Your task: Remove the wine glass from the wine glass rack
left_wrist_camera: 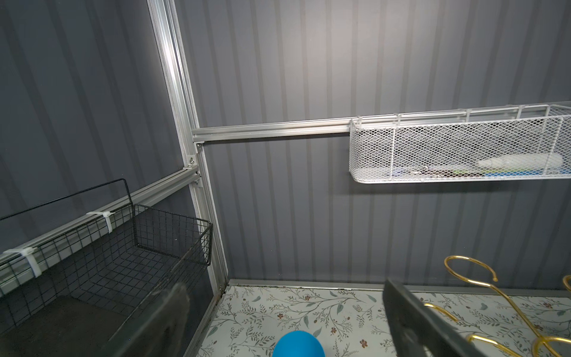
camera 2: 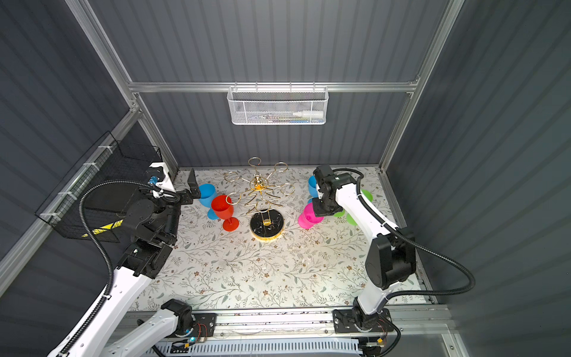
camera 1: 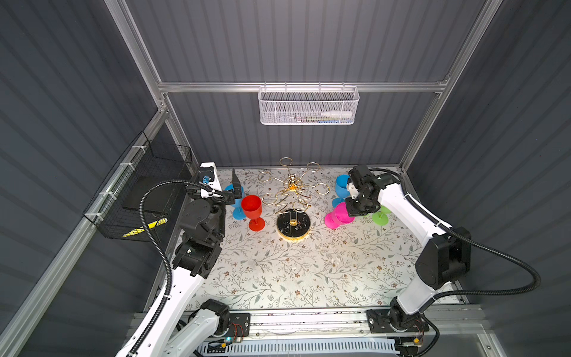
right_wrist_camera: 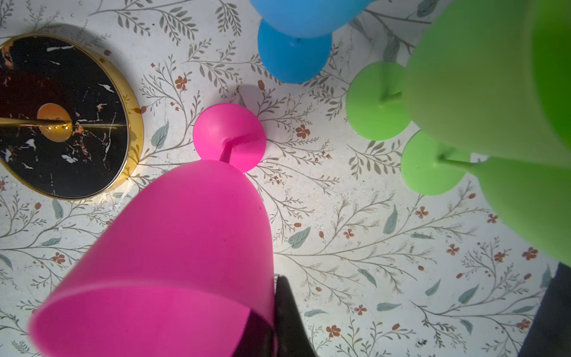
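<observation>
The right gripper [right_wrist_camera: 272,306] pinches the rim of the translucent pink plastic wine glass [right_wrist_camera: 185,241] — one finger inside the bowl, one outside. The glass leans under the fingers [right_wrist_camera: 287,312], stem tilted, foot close to the floral-patterned table [right_wrist_camera: 355,247], so letting go looks next. Near it stands the gold wire wine glass rack [camera 1: 293,223] on a black marbled base — rings all empty. Farther off, the left gripper [left_wrist_camera: 285,287] gapes wide, holding nothing.

Robot laboratory test cell: grey panelled walls [camera 1: 293,40] on an aluminium frame [camera 1: 216,87] enclose a floral-covered worktop [camera 1: 293,272]; a front rail [camera 1: 309,321] carries the left arm [camera 1: 173,296] and right arm [camera 1: 411,296].
</observation>
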Robot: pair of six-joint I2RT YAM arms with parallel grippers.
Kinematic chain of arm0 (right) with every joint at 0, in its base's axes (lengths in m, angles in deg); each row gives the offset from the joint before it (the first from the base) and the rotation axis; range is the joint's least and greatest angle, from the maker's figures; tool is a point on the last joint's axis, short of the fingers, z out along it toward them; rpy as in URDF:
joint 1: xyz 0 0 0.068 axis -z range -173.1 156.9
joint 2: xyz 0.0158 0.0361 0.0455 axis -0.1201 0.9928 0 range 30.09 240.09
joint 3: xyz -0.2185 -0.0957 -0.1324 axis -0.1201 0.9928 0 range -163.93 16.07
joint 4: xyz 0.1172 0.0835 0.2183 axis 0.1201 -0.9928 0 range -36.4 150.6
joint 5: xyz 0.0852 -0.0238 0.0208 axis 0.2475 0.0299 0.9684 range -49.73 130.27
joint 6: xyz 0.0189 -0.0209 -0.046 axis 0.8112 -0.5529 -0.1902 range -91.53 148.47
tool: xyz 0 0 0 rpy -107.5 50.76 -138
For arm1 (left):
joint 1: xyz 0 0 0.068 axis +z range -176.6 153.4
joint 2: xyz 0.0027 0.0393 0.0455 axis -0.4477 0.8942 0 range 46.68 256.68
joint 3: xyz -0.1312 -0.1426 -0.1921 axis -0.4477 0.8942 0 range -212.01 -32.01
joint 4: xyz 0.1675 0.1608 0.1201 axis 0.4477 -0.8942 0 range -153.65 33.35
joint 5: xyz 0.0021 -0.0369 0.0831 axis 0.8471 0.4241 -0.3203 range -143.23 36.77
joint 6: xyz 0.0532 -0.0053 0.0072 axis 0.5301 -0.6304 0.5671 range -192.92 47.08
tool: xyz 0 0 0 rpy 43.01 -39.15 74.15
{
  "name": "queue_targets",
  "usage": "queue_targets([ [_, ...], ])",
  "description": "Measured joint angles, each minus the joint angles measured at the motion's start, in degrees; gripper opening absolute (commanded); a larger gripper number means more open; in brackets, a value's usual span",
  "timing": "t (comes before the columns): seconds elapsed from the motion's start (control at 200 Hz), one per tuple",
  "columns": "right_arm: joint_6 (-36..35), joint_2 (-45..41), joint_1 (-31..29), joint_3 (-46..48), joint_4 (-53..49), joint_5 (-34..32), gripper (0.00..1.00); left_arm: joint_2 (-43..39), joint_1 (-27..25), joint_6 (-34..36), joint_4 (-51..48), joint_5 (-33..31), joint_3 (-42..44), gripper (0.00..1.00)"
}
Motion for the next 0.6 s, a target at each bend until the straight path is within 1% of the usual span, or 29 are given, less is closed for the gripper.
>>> queue_targets([
  [0.055, -0.02, -0.11, 0.0, 0.0, 0.44, 0.63, 0.21, 0.0, 0.02, 0.0, -0.02, -0.02, 0.0, 1.0],
  [0.2, 0.15, -1.01, 0.0, 0.0, 1.9, 2.05, 0.4, -0.02, 0.09, 0.0, 0.11, -0.5, 0.44, 1.0],
  [0.37, 0.24, -4.79, 0.13, 0.02, 3.45, 3.15, 0.53, -0.13, 0.11, 0.0, 0.11, -1.18, 1.81, 1.0],
  [0.475, 0.31, -9.33, 0.59, 1.22, 5.68, 3.58, 0.6, -0.44, 0.2, -0.02, 0.17, -1.49, 2.84, 1.0],
  [0.6, -0.02, -19.08, 1.81, 8.31, 11.02, 3.78, 0.69, -0.94, 0.22, -0.39, 0.28, -1.81, 4.2, 1.0],
])
